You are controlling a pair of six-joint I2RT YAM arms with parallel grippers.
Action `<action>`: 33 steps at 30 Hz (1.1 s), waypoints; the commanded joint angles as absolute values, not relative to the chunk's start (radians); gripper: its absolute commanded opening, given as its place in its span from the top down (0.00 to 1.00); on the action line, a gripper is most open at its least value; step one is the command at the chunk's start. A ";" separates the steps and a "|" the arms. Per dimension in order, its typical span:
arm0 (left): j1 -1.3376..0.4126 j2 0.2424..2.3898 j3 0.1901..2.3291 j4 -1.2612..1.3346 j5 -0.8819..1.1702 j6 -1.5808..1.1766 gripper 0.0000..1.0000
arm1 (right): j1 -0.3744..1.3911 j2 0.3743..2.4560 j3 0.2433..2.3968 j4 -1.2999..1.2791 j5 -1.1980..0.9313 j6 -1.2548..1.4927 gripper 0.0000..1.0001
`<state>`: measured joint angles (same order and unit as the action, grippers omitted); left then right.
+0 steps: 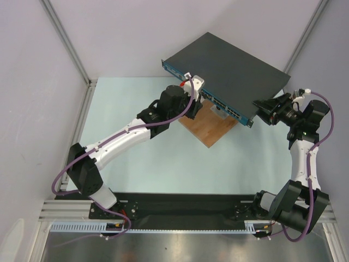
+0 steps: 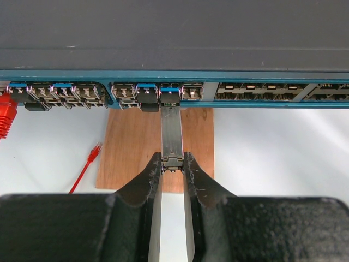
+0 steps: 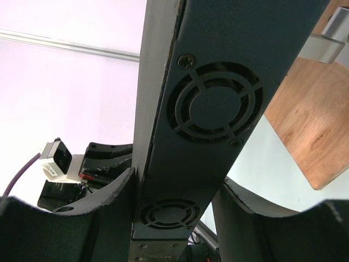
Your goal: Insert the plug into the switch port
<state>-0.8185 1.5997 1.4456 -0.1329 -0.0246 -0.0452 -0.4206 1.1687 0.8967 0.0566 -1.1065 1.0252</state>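
Two arms: left gripper (image 1: 194, 90) at the blue front strip of the switch (image 1: 229, 65); right gripper (image 1: 257, 111) at the switch's right end
Switch: dark grey flat box held up at a diagonal over the far side of the counter (image 1: 142, 164); its front edge is high above the wooden board (image 1: 210, 130); port rows face the left arm
Plug: narrow silver metal piece (image 2: 173, 131), lined up square to the front strip; far end meets a port with a blue tab, in the group just left of the strip's middle in the left wrist view; how deep it sits cannot be told
Left gripper: fingers (image 2: 150, 183) pinching the plug's near end from both sides, only a narrow gap between them
Right gripper: fingers (image 3: 109, 191) partly spread, clamped on the switch's end wall (image 3: 202, 109), one on each flat face; two round fan grilles show between them
Wooden board: brown, lying under the front strip, sticking out toward the arms
Red cables: one red connector (image 2: 5, 114) seated in a port at the far left; one loose red lead (image 2: 87, 162) on the counter beside the board
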 commanded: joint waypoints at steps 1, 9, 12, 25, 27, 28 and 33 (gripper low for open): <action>-0.818 1.595 1.497 -0.031 -0.041 -0.049 1.00 | -0.396 1.190 0.899 0.135 -1.069 0.939 1.00; -0.818 1.634 1.548 -0.127 -0.061 -0.057 1.00 | -0.396 1.187 0.913 0.104 -1.065 0.905 1.00; -0.818 1.625 1.539 -0.135 -0.061 -0.049 1.00 | -0.394 1.189 0.916 0.104 -1.065 0.908 1.00; -0.819 1.582 1.574 -0.072 -0.069 -0.017 1.00 | -0.393 1.193 0.913 0.107 -1.062 0.911 1.00; -0.819 1.569 1.560 -0.069 -0.069 -0.028 1.00 | -0.393 1.193 0.913 0.109 -1.062 0.911 1.00; -0.821 1.565 1.556 -0.069 -0.068 -0.032 1.00 | -0.393 1.193 0.913 0.109 -1.062 0.910 1.00; -0.824 1.536 1.522 -0.068 -0.069 -0.037 1.00 | -0.391 1.196 0.913 0.112 -1.060 0.916 1.00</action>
